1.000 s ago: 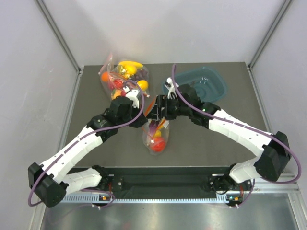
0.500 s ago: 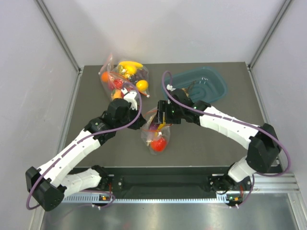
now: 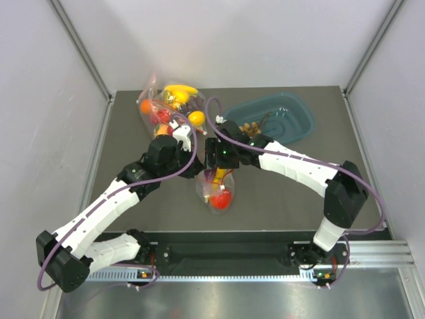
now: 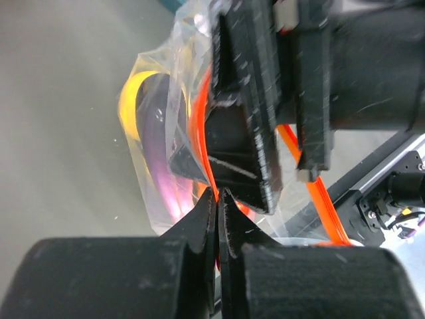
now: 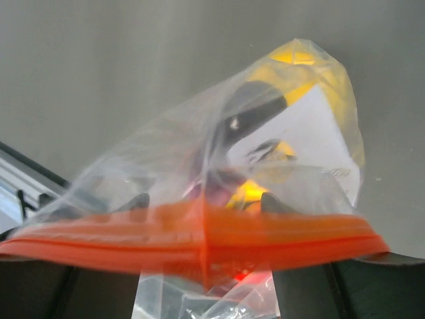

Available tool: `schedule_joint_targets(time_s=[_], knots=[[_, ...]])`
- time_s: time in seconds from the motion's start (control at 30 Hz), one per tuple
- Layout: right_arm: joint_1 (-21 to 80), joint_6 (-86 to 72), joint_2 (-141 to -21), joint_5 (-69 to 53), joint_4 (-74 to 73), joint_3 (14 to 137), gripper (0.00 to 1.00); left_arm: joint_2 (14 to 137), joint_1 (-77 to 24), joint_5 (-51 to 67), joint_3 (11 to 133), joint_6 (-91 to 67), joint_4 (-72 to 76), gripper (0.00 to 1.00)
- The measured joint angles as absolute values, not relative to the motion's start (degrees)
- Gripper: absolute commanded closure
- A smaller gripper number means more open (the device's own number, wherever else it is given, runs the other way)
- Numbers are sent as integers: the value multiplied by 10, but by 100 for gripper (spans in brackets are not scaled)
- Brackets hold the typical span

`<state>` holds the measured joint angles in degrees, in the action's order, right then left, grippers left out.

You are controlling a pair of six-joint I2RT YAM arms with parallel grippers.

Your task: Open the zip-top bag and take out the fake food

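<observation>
Top cam sits high behind my bases and looks down on the whole table (image 3: 265,206), near edge at btm of view. Left wrist cam looks out over my left gripper (image 4: 218,199), v. close on the zip-top bag (image 4: 159,133). Right wrist cam faces the same bag's zip edge, also close, table behind. All 3 share the bag, mid-table.

We hold both arms bent inward, elbows outward, the wrists nearly meeting at mid-reach. The left gripper (image 3: 199,168) has its fingertips (image 4: 204,222) pressed together in a tight pinch. The right gripper (image 3: 212,159) faces it, jaws standing wide apart, one finger (image 5: 368,289) at each side.
</observation>
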<state>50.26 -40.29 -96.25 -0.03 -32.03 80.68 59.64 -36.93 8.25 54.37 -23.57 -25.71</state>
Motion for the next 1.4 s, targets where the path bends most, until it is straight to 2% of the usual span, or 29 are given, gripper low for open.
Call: schedule_joint_targets(time_s=[0.5, 0.83, 0.97, 1.03, 1.07, 1.2, 1.4], knots=[[510, -404, -1009, 4, -317, 808, 31, 602, -365, 82, 536, -227, -257, 100], [510, -408, -1027, -3, -246, 781, 34, 610, -359, 64, 531, -222, -263, 100], [510, -411, -1051, 3, -211, 779, 40, 611, -362, 83, 530, -224, -251, 100], [513, -410, -1067, 1, -195, 779, 51, 612, -366, 93, 530, -225, -244, 100], [514, -410, -1075, 1, -189, 779, 62, 613, -366, 97, 530, -225, -243, 100], [516, -408, -1083, 4, -177, 780, 70, 614, -366, 99, 530, -225, -240, 100], [516, -406, -1049, 36, -172, 754, 73, 614, -367, 88, 530, -231, -241, 100]])
